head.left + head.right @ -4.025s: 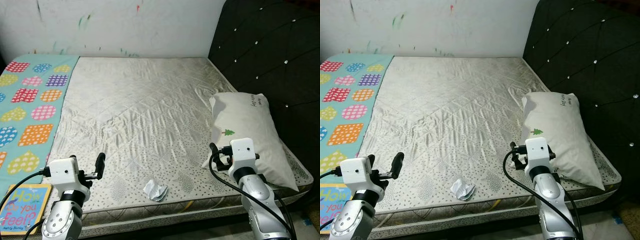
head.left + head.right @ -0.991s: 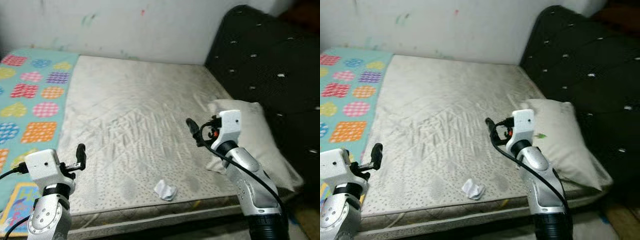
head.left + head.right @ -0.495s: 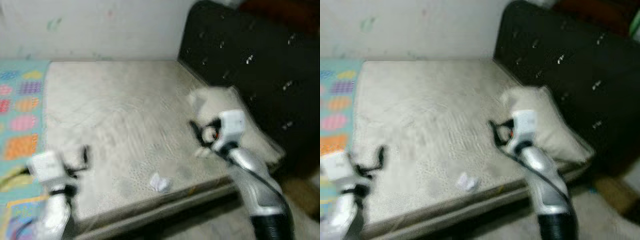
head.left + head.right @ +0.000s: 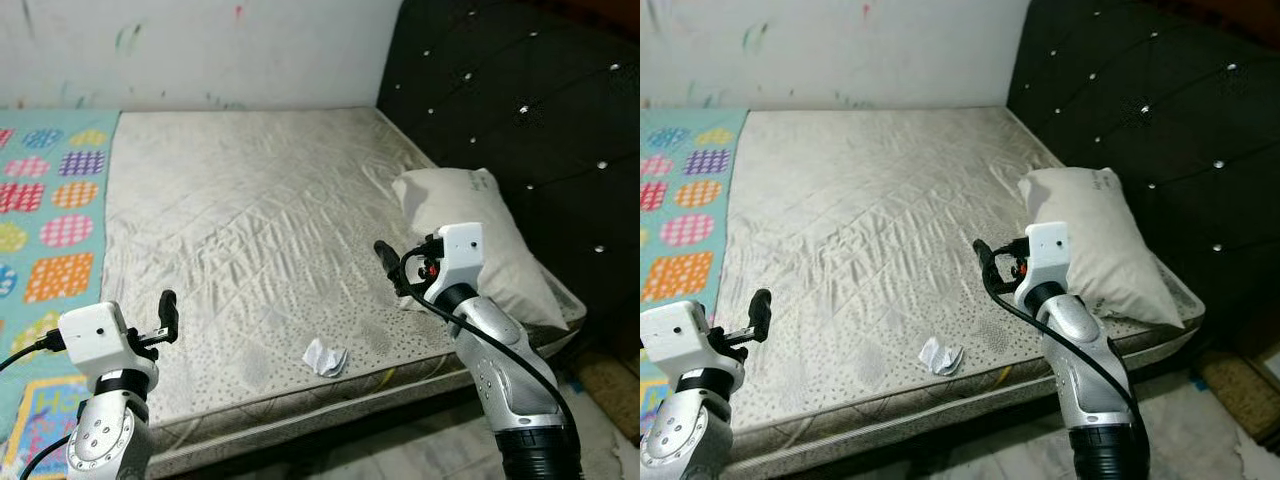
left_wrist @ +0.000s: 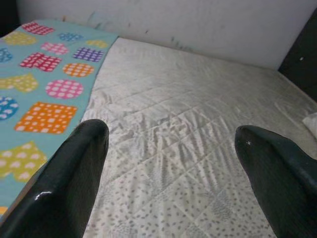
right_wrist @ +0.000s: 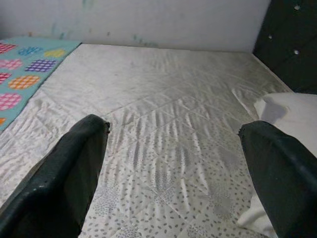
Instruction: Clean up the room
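**Even indoor light, sharp head views, soft wrist foregrounds**

Soft, diffuse light falls from above; the mattress [image 4: 260,230] reads bright and evenly lit, its wrinkles casting faint shadows. The black headboard [image 4: 520,120] at 2 o'clock swallows detail, with only its studs glinting. Head views are crisp. In the wrist views, the near fingers [image 5: 69,183] are blurred, one carrying a small highlight.

Teal mat [image 4: 50,190] with colourful dotted hearts.

Mattress [image 4: 250,210]: pillow [image 4: 480,240], crumpled paper [image 4: 325,357], patterned mat [image 4: 50,200].
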Controlling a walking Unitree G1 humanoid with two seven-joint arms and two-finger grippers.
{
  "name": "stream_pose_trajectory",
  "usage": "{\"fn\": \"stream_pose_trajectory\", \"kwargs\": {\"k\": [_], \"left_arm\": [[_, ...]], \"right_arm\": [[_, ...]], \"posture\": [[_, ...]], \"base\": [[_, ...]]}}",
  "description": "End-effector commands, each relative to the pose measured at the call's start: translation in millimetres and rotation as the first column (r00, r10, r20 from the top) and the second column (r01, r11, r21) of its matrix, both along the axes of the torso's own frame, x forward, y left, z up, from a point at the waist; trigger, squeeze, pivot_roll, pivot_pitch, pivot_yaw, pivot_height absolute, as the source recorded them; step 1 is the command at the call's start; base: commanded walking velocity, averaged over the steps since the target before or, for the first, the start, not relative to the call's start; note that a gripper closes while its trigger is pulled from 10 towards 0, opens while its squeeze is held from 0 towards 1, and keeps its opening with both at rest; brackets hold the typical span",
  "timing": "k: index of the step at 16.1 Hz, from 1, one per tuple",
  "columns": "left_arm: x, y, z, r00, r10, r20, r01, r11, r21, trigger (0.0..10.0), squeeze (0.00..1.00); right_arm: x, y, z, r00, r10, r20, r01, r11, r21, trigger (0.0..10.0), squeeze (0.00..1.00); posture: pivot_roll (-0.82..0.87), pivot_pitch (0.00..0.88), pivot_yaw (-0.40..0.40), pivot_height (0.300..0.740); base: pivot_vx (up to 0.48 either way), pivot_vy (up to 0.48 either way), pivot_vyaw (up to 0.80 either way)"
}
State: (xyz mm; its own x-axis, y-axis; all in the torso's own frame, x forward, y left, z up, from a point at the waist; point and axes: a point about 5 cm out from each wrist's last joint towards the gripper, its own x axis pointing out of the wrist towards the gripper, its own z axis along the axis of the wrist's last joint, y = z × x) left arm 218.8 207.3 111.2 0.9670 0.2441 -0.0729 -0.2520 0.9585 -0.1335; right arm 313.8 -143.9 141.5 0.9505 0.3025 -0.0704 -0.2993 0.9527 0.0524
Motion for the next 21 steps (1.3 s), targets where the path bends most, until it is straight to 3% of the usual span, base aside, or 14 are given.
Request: {"fn": "stream_pose_trajectory", "kwargs": {"k": [1,7,9,12,15,17,18,21], "left_arm": [[-1.7,-0.8,2,1.000,0.003,0.007,-0.003,1.000,0.009,10.0,0.00],[-4.0,1.5,5,1.000,-0.008,0.001,0.007,1.000,0.027,10.0,0.00],[-7.9,5.1,3,1.000,-0.022,-0.006,0.022,0.999,0.046,10.0,0.00],[-7.9,16.9,9,1.000,0.002,0.014,-0.004,0.994,0.105,10.0,0.00],[-13.3,19.7,6,0.999,0.035,0.005,-0.036,0.991,0.127,10.0,0.00],[-18.2,12.8,-4,1.000,-0.003,-0.009,0.004,0.995,0.103,10.0,0.00],[-17.6,11.9,-7,1.000,-0.005,-0.010,0.006,0.995,0.101,10.0,0.00],[-11.6,8.0,-12,1.000,-0.010,0.005,0.010,0.996,0.086,10.0,0.00]], "right_arm": [[1.4,3.7,7,0.999,0.020,0.034,-0.020,1.000,-0.015,10.0,0.00],[-1.5,4.4,4,1.000,-0.006,0.021,0.007,1.000,-0.004,10.0,0.00],[-2.7,1.2,3,0.998,-0.055,0.008,0.055,0.998,0.033,10.0,0.00],[-1.4,-2.5,4,0.990,-0.138,0.036,0.138,0.990,-0.008,10.0,0.00],[-4.0,-24.9,-7,0.966,-0.258,0.028,0.259,0.964,-0.059,10.0,0.00],[-11.8,-56.3,-13,0.940,-0.339,0.038,0.341,0.937,-0.080,10.0,0.00],[-12.9,-59.6,-14,0.937,-0.348,0.038,0.350,0.933,-0.083,10.0,0.00],[-36.0,-80.6,-27,0.937,-0.342,0.074,0.350,0.920,-0.178,10.0,0.00]], "posture": [[0.10,0.000,-0.122,0.740],[0.10,0.024,-0.116,0.740],[0.10,0.015,-0.128,0.740],[0.11,0.007,-0.136,0.740],[0.12,0.000,-0.121,0.740],[0.07,0.000,-0.070,0.740],[0.06,0.000,-0.065,0.740],[0.03,0.000,-0.060,0.740]], "base": [[0.000,0.000,0.78],[0.000,0.000,0.77],[0.000,0.000,0.00],[0.000,0.000,0.00],[0.000,0.000,0.00],[0.000,0.000,0.00],[0.000,0.000,0.00],[0.000,0.000,0.00]]}}
